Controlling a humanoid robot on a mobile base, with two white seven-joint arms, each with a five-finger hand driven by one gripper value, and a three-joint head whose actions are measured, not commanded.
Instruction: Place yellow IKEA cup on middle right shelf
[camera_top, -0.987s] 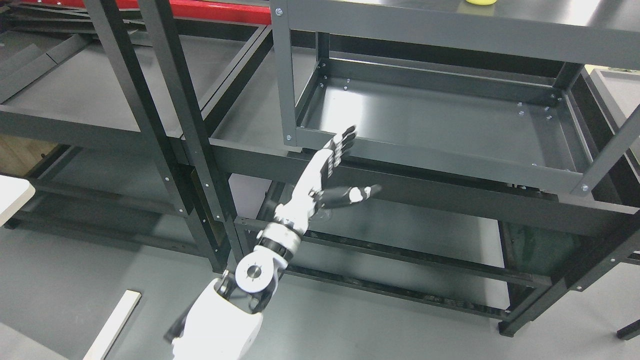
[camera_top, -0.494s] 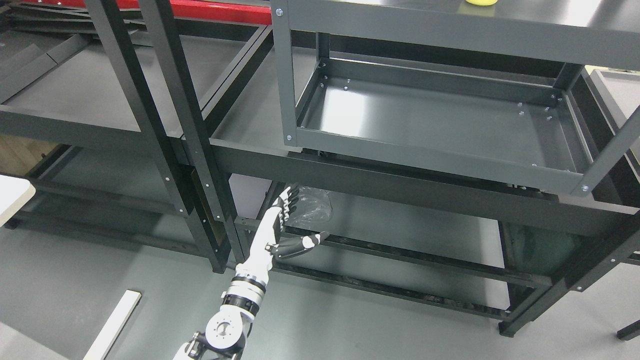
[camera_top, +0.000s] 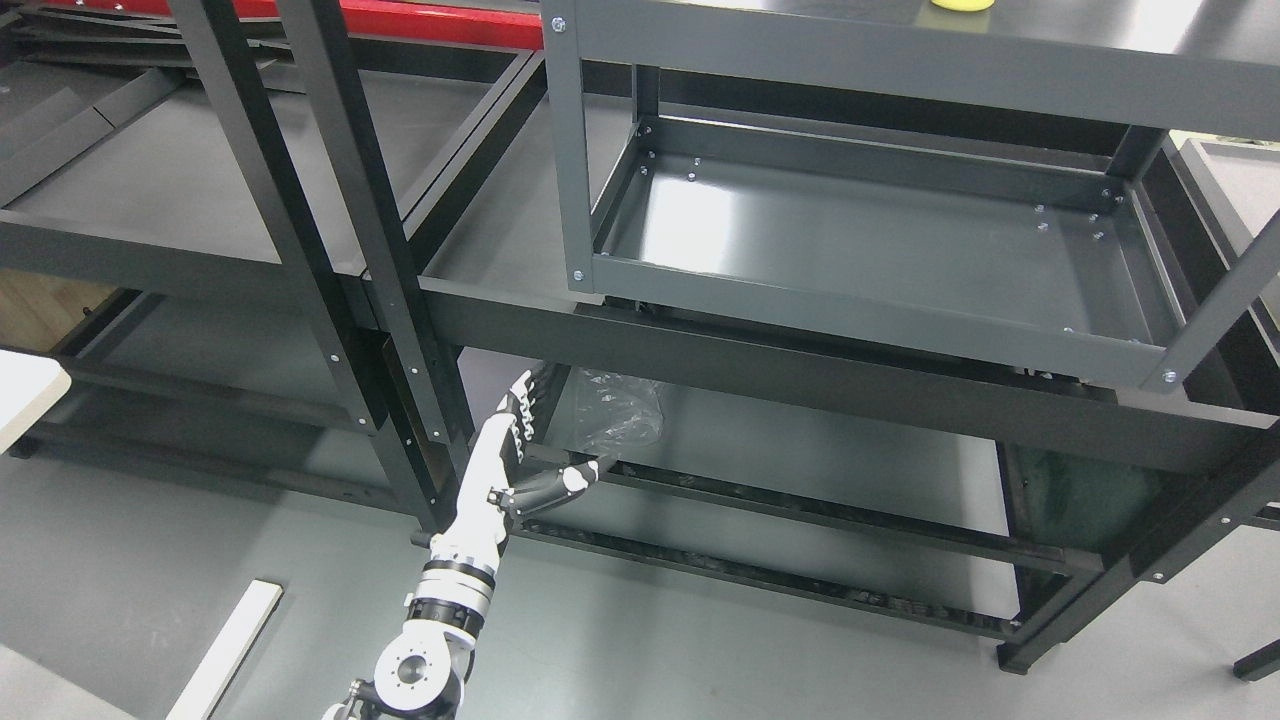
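A yellow cup (camera_top: 962, 4) shows only as a sliver at the top edge, standing on the top shelf (camera_top: 900, 50) of the right-hand rack. The middle right shelf (camera_top: 870, 240) below it is a bare grey tray. My left hand (camera_top: 535, 440) comes up from the bottom edge left of the middle and hangs low in front of the bottom shelf. Its fingers (camera_top: 522, 400) are straight, the thumb sticks out to the right, and it holds nothing. It is far below and left of the cup. The right arm does not show.
A long dark metal crossbeam (camera_top: 800, 365) lies between the hand and the middle shelf. A crumpled clear plastic bag (camera_top: 620, 410) lies on the bottom shelf beside the hand. A pale wooden strip (camera_top: 230, 645) lies on the grey floor at the lower left.
The left hand has dropped from the middle shelf's front rim down to the bottom shelf and drifted left, staying open. The plastic bag it covered now shows.
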